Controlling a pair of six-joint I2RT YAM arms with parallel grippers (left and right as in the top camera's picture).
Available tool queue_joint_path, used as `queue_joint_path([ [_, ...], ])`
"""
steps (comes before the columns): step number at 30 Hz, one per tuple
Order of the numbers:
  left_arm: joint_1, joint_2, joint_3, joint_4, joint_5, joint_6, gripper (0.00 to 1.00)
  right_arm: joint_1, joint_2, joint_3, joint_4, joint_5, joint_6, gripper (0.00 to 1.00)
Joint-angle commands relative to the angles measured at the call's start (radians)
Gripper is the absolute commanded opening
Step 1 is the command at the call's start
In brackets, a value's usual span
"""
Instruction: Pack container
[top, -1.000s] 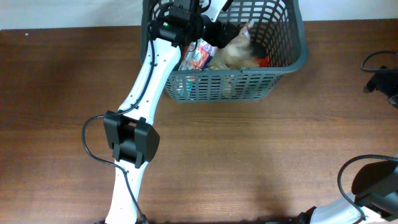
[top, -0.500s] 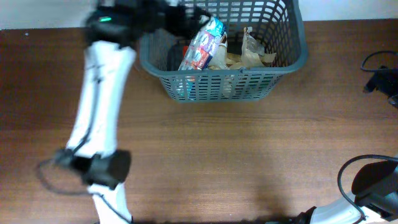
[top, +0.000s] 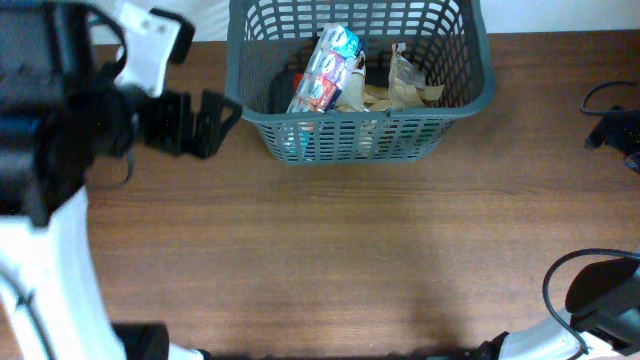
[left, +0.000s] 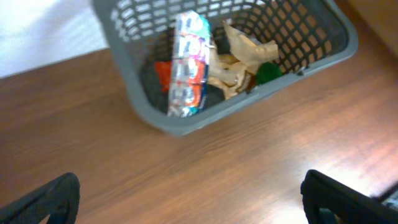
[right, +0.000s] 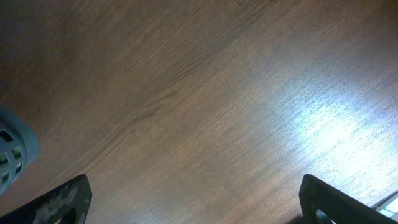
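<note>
Two pairs of fingers, both spread wide, nothing pinched in either. Nearest, at the lower right of the overhead view, only the right arm's base and a cable; in the right wrist view, the right gripper (right: 199, 202) high over bare brown tabletop (right: 205, 106). Further up, at the left of the overhead frame, the left gripper (top: 222, 125) lifted clear, looking down on the load from outside the basket. Farthest, at top centre, the container (top: 478, 70) upright on the tabletop, its left wall just beside those left fingers in the frame. Inside it, a colourful packet (top: 325, 72) lying slantwise on top, a crumpled tan packet (top: 405, 82) to its right, something green (left: 268, 72) and something orange-red (left: 163, 73) lower down. Looks like the pause between a drop and the next pick. No loose packet anywhere on the visible tabletop, so probably either packing done, or a next move that calls for finding another item beyond these frames before any reach.
</note>
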Motion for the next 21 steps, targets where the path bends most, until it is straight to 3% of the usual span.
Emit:
queue_joint_path([
  [1,0.006,-0.167,-0.006,-0.010,-0.117,0.015,0.99,-0.003,-0.013,-0.002,0.001,0.002,0.008,0.99],
  [7,0.006,-0.417,-0.110,-0.010,-0.178,-0.011,0.99,-0.003,-0.013,-0.002,0.001,0.002,0.008,0.99],
  [13,0.006,-0.732,-0.400,-0.010,-0.211,-0.052,0.99,-0.003,-0.013,-0.002,0.001,0.002,0.008,0.99],
  [18,0.006,-1.022,-0.652,-0.010,-0.217,-0.230,0.99,-0.003,-0.013,-0.002,0.001,0.002,0.008,0.99],
  [21,0.006,-1.143,-0.747,-0.010,-0.217,-0.270,0.99,-0.003,-0.013,-0.002,0.001,0.002,0.008,0.99],
])
